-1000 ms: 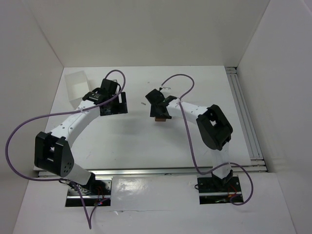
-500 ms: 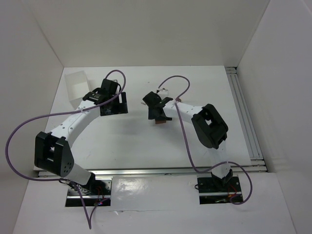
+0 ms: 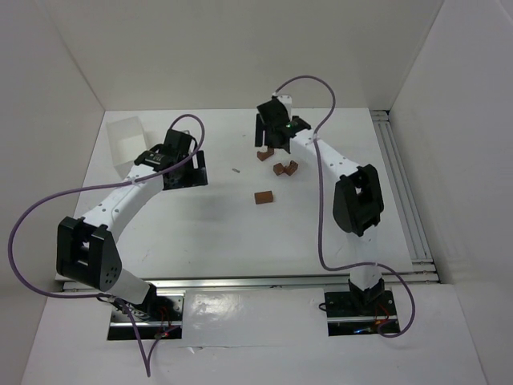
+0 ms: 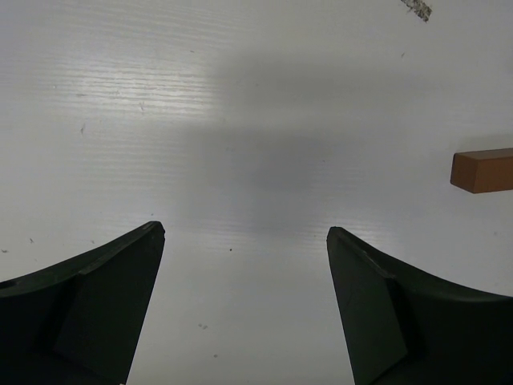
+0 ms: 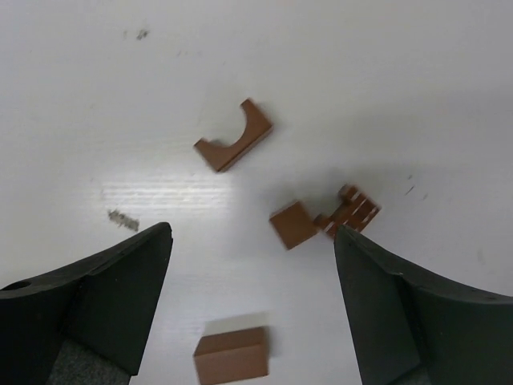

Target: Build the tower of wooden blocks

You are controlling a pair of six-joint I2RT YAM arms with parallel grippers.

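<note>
Wood blocks [image 3: 280,168] lay loose and unstacked just nearward of the right gripper [image 3: 271,138]. Well left of it, the left gripper [image 3: 184,168] stood open and empty, its wrist view catching one block end [image 4: 482,170]. The right gripper's jaws were wide and empty. Only its view showed shapes: oblong [image 5: 232,353], arch [image 5: 233,136], cube [image 5: 292,224], ridged piece [image 5: 350,212].

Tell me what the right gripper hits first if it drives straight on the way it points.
Probably the bare table: the open right gripper points down at a gap just left of the small cube. Height is hard to judge, so it might clip that cube.
</note>
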